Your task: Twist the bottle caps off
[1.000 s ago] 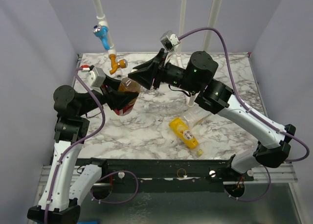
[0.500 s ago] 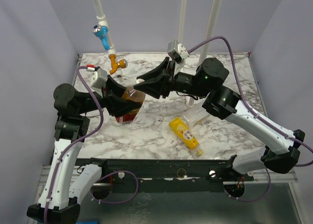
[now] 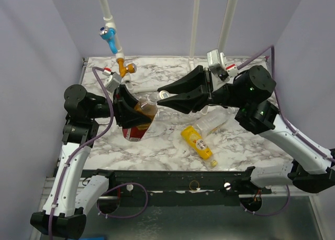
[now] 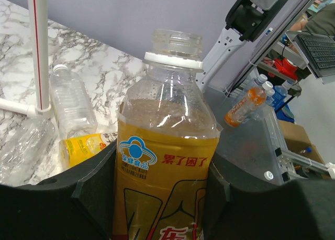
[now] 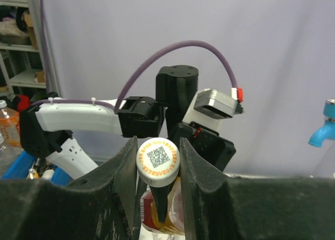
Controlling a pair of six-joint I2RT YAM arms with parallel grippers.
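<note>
The left arm (image 3: 68,166) rises from its base at the near left, folds at a dark elbow and reaches rightward; the left gripper (image 3: 135,113) has its jaws clamped on the body of the brown bottle (image 3: 144,111), holding it tilted with the neck toward the other arm; the right arm (image 3: 293,140) climbs from the near right, bends high and stretches leftward; the right gripper (image 3: 161,95), its long fingers drawn close, pinches the white cap (image 5: 158,159) just beside the bottle's bare neck; the two grippers' tips are apart, with the bottle's neck between them
</note>
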